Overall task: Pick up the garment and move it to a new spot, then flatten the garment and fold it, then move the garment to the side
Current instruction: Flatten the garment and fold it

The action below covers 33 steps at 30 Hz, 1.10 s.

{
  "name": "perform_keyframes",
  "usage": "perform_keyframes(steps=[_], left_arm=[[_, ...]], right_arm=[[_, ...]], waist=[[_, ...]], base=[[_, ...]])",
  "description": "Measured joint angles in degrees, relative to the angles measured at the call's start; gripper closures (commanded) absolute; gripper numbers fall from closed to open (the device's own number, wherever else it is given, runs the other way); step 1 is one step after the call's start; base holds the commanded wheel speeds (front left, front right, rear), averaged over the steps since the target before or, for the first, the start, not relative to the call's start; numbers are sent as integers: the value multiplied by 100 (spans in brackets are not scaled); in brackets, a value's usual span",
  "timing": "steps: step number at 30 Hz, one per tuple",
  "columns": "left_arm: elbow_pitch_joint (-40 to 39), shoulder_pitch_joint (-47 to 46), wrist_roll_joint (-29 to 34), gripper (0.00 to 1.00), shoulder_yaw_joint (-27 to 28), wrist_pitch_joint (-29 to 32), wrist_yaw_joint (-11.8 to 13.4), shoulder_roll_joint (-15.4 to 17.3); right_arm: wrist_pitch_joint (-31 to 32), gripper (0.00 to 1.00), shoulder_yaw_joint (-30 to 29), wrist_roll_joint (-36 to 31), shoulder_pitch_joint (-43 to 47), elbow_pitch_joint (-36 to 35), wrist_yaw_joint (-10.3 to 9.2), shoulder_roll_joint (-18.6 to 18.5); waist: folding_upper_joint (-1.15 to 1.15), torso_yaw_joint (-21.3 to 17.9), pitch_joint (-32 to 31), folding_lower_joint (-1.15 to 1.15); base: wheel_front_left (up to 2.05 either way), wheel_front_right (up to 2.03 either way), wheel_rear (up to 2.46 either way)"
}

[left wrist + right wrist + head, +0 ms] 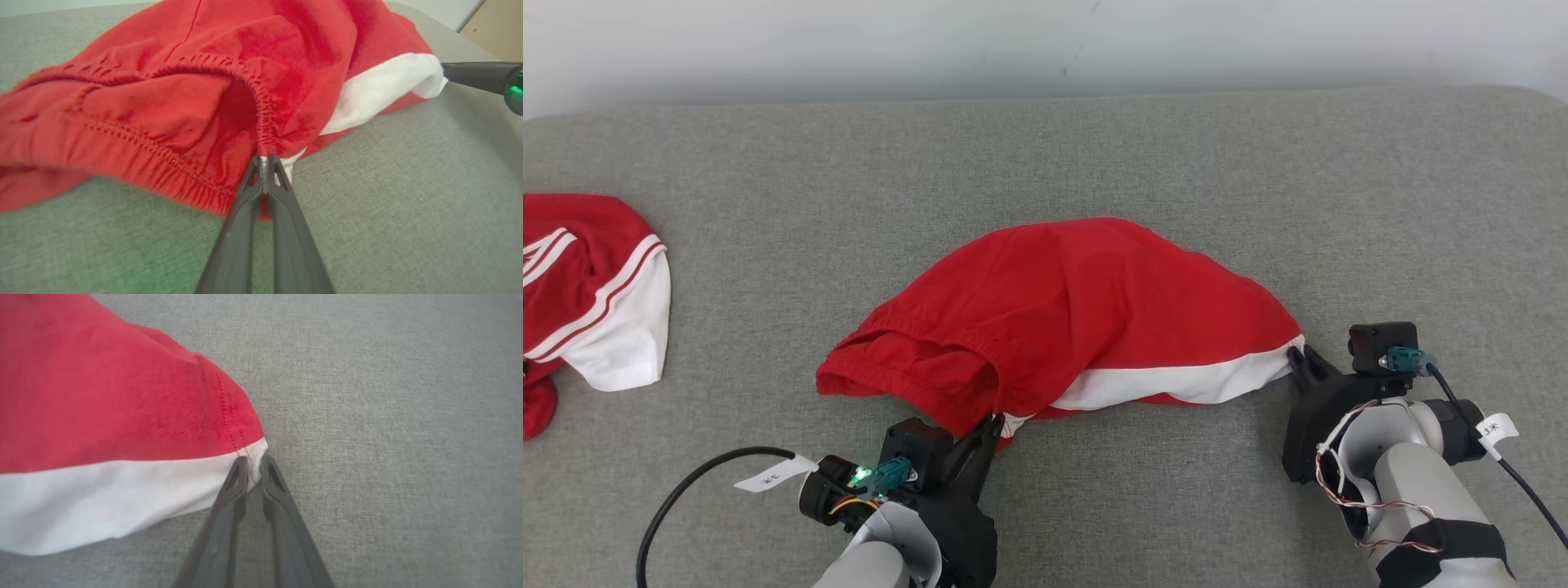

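Our left gripper [990, 426], nearest us at the lower left, was clenched on the elastic waistband of the garment [1078, 302], a pair of red shorts with a white side stripe. In its wrist view the two dark fingertips met with red cloth pinched between them. Our right gripper [1297, 359], at the lower right, had its tips on either side of the white hem corner, with cloth caught between them and only a narrow gap showing, so we judged it to be grasping that corner. The garment lay between the two grippers in the middle of the grey padded surface [1045, 147], humped and wrinkled, its waistband bunched toward the left and its hem toward the right. We judged the step in hand to be the flattening: both ends were gripped and the cloth was not yet spread. The next move would call for drawing the two grips apart while keeping the cloth low, so that the hump pulls out without either end slipping free. At the far left a second red and white garment [596, 286] lay crumpled at the edge of view, well apart from ours and not in the way. A black cable [678, 490] with a paper tag looped beside the left wrist, apart from the cloth. Beyond the shorts the grey surface ran on to a pale wall [1045, 41].
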Motion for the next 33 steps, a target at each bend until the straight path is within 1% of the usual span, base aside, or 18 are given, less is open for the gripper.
perform_keyframes(steps=[3,6,10,12,14,16,17,20,21,23,26,30,33], left_arm=[[5,-4,-24,100,-5,-23,4,-9],[-32,-4,-100,100,67,-199,49,-26],[-368,-11,-394,100,516,-522,54,-48],[-667,-66,-479,100,749,-614,85,37],[-987,-160,-638,100,1050,-656,70,134],[-1329,-239,-862,100,1272,-670,-27,223],[-1501,-277,-1003,100,1381,-620,-60,261],[-1929,-554,-1388,100,1667,-325,-208,431],[-2074,-717,-1475,100,1761,-216,-222,504],[-2352,-1056,-1728,100,1985,-46,-259,622],[-2507,-1592,-2043,100,2186,298,-341,739],[-2338,-2433,-2337,100,2457,786,-341,978],[-2235,-3125,-2387,100,2764,758,-144,990]], right_arm=[[-4,100,13,0,-82,104,1,-2],[-134,100,-3,11,-86,136,1,-8],[-492,100,-77,363,-82,-103,1,37],[-672,100,4,761,-89,-441,1,80],[-880,100,268,1217,-104,-931,1,66],[-989,100,580,1526,-210,-1464,1,-103],[-1033,100,644,1664,-282,-1708,1,-215],[-1131,100,822,2092,-541,-2374,1,-478],[-1205,100,927,2153,-694,-2588,1,-554],[-1308,100,993,2259,-1087,-2819,1,-616],[-1198,100,1132,2519,-1664,-2763,1,-647],[-1024,100,1311,2743,-2777,-2307,1,-614],[-1111,100,1278,2813,-3560,-1859,1,-528]], waist=[[0,16,17,0],[0,29,8,0],[0,33,-51,0],[0,20,-82,0],[0,-11,-106,0],[0,-58,-122,-1],[0,-85,-123,-1],[0,-172,-82,-1],[0,-197,-48,-1],[0,-244,50,-1],[0,-311,253,0],[0,-404,627,0],[0,-474,958,1]], base=[[0,0,0],[0,0,0],[0,0,0],[0,0,0],[0,0,0],[0,0,0],[0,0,0],[0,0,0],[0,0,0],[0,0,0],[0,0,0],[0,0,0],[0,0,0]])
